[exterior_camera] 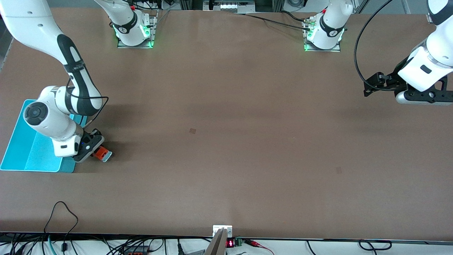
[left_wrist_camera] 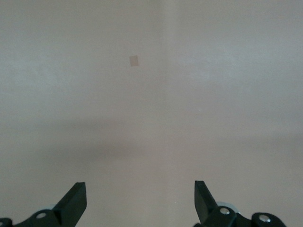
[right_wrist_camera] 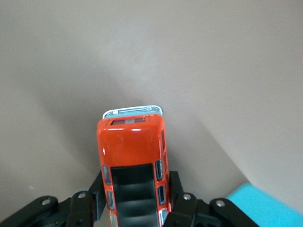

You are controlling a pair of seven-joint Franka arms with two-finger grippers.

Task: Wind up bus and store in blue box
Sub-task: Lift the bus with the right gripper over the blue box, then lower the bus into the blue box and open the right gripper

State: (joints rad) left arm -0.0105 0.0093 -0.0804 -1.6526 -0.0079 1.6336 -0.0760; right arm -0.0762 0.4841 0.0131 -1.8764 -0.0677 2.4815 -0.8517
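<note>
Bus (exterior_camera: pixel 102 152) hangs above the brown table (exterior_camera: pixel 226 141), pinched at its sides by the right gripper (exterior_camera: pixel 92 150), which is down low just beside the blue box (exterior_camera: pixel 21 148). In the front view the toy lies at about four o'clock from the box's middle, just off the corner of the box nearest the front camera and the table's centre; its pale front end points away from the box. Its wheels do not touch the tabletop.

From the right wrist view the bus (right_wrist_camera: pixel 134 161) shows its orange-red body and dark roof windows, with the right gripper's (right_wrist_camera: pixel 135 203) black fingers (right_wrist_camera: pixel 176 187) pressed against both flanks; a corner of the blue box (right_wrist_camera: pixel 258 203) shows at five o'clock in that picture. The box itself rests at the right arm's end of the table, partly covered by that arm.

At the other end, the left gripper (exterior_camera: pixel 371 86) hangs in the air over bare table, at about three o'clock of the front view, and that arm waits. In the left wrist view the left gripper (left_wrist_camera: pixel 140 198) has its fingers (left_wrist_camera: pixel 75 198) spread wide with nothing between them, and a small tan square mark (left_wrist_camera: pixel 134 60) lies on the table surface at about twelve o'clock.
</note>
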